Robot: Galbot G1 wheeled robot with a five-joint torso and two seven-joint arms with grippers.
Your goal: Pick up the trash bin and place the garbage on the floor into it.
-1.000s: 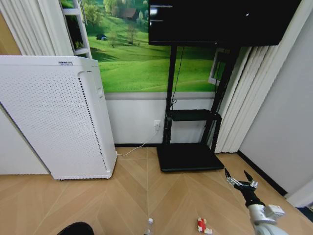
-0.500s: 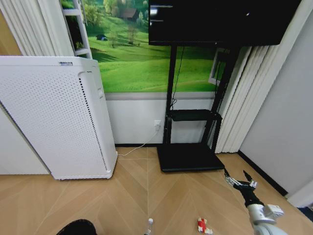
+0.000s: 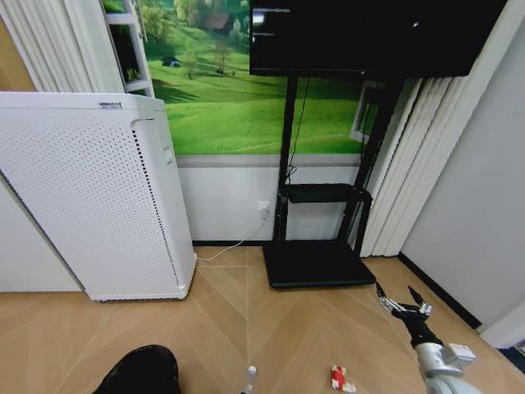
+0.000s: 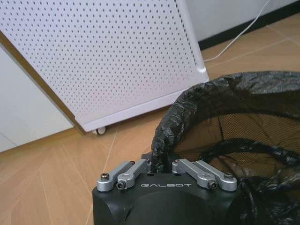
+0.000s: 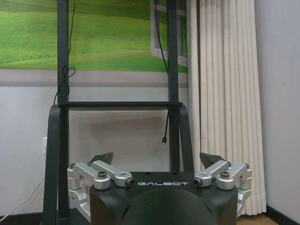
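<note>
The left gripper is clenched on the bag-lined rim of the trash bin, lifted near the white perforated appliance. The right gripper hangs spread, empty. A red-and-white wrapper and bottle lie on the floor; next, I'd judge, the bin must be brought beside them.

"GALBOT" is printed on the left pincer and right pincer housings
</note>
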